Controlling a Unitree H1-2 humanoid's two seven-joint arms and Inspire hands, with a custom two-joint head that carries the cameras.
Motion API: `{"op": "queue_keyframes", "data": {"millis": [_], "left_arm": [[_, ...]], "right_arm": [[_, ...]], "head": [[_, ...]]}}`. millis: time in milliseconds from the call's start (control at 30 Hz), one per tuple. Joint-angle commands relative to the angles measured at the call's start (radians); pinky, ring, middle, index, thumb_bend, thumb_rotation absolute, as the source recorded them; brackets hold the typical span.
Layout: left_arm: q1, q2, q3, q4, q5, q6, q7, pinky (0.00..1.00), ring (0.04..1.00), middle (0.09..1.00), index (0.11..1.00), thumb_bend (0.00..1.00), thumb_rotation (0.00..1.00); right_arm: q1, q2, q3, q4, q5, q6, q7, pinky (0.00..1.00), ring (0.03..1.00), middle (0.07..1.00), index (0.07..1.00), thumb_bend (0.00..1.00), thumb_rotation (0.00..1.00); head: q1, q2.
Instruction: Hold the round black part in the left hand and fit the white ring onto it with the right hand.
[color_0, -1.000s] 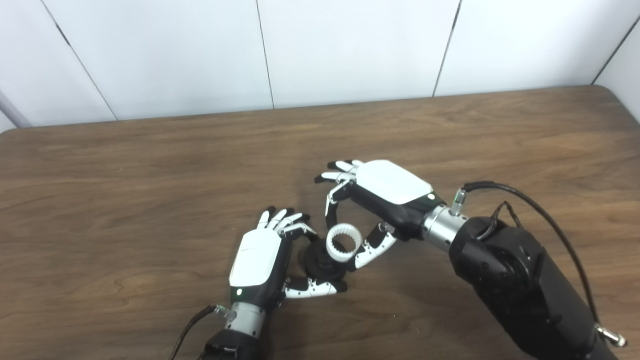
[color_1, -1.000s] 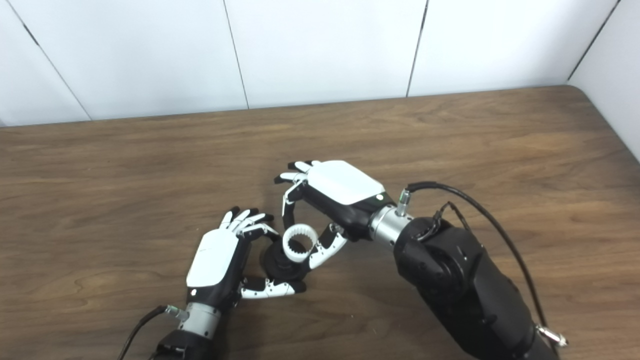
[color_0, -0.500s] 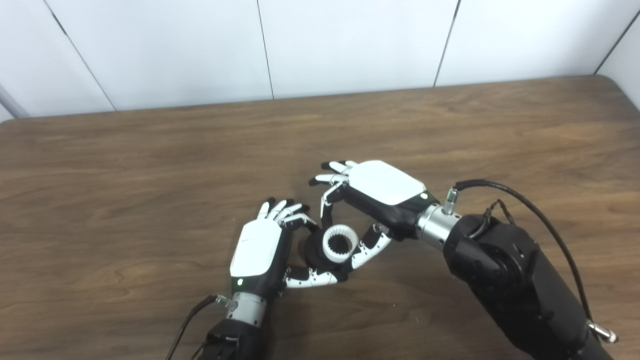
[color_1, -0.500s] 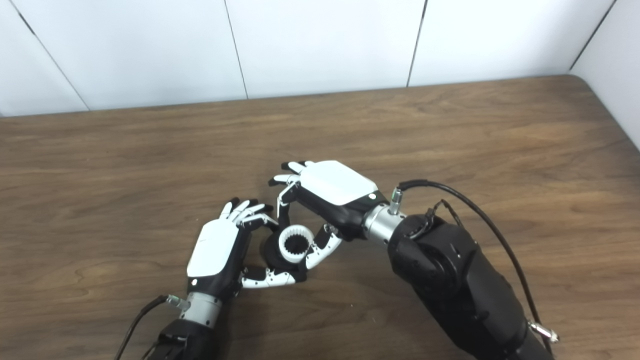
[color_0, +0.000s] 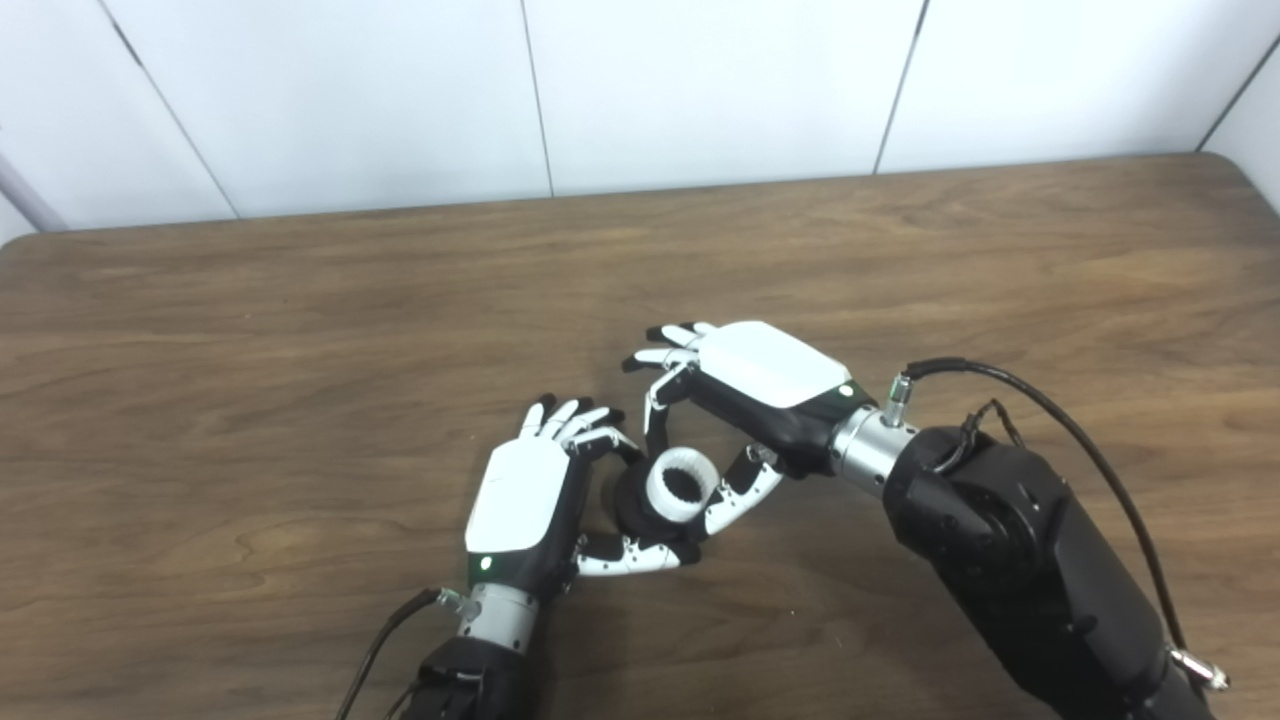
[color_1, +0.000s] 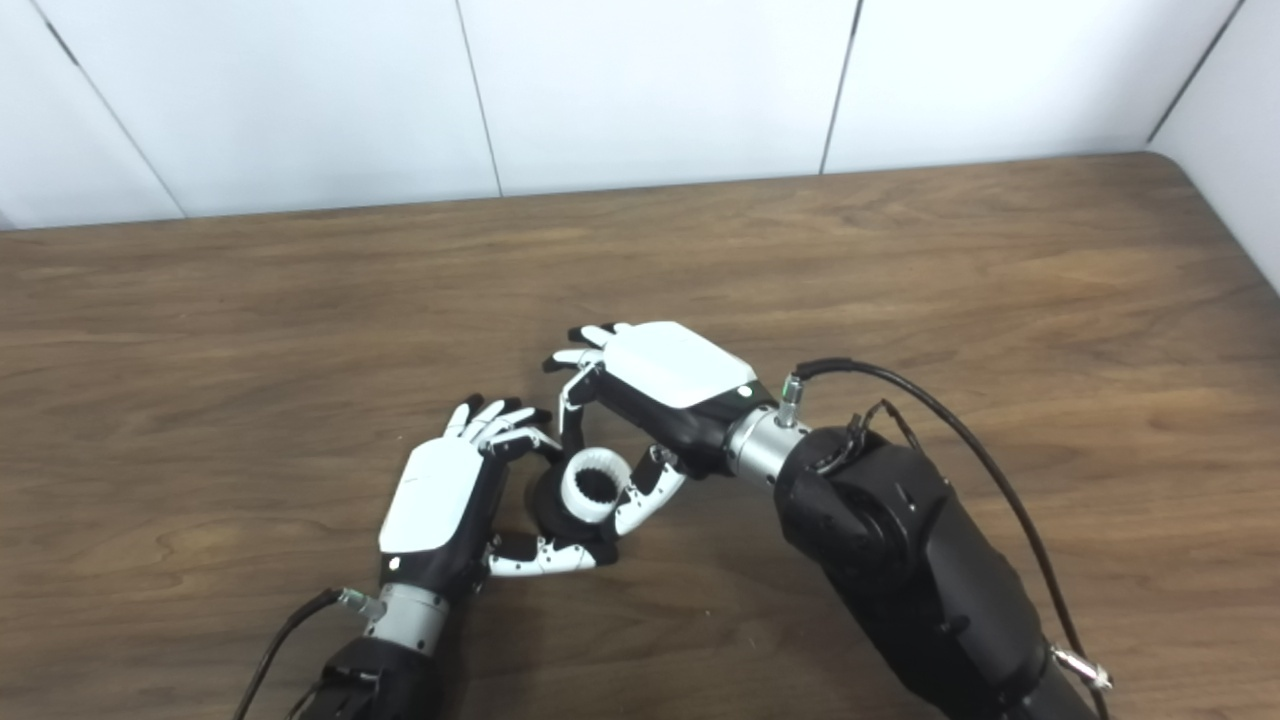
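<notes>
Currently, by item:
Left hand (color_0: 520, 500): grasps the black part (color_0: 632, 505) between thumb and fingers, low over the surface (color_0: 300, 350), steadying it as the mount.
Right hand (color_0: 745, 385): pinches the ring (color_0: 682, 483), presenting it to the part.
Ring: lies against the part's top; whether it is seated cannot be told.
Containers: none in view.
</notes>
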Motion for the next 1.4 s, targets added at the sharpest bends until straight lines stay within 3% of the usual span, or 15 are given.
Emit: {"op": "queue_keyframes", "data": {"millis": [0, 800, 1367], "left_arm": [[0.022, 0.005, -0.021, 0.018, 0.018, 0.020, -0.053, 0.99, 0.910, 0.822, 0.486, 0.52, 0.05], [0.010, -0.001, -0.030, 0.025, 0.020, 0.028, -0.061, 1.00, 0.912, 0.823, 0.487, 0.52, 0.05], [0.004, -0.003, -0.033, 0.032, 0.021, 0.029, -0.046, 0.99, 0.906, 0.817, 0.485, 0.52, 0.05]], "right_arm": [[-0.030, 0.004, -0.008, -0.009, -0.006, -0.030, -0.017, 1.00, 0.980, 0.901, 0.485, 0.52, 0.14], [-0.058, 0.065, 0.006, 0.017, -0.021, -0.045, -0.010, 1.00, 0.979, 0.895, 0.484, 0.52, 0.14], [-0.051, 0.047, -0.013, 0.032, -0.018, -0.033, 0.007, 1.00, 0.968, 0.889, 0.485, 0.52, 0.14]], "head": [[0.000, 0.001], [-0.009, 0.002], [-0.014, 0.006]]}}
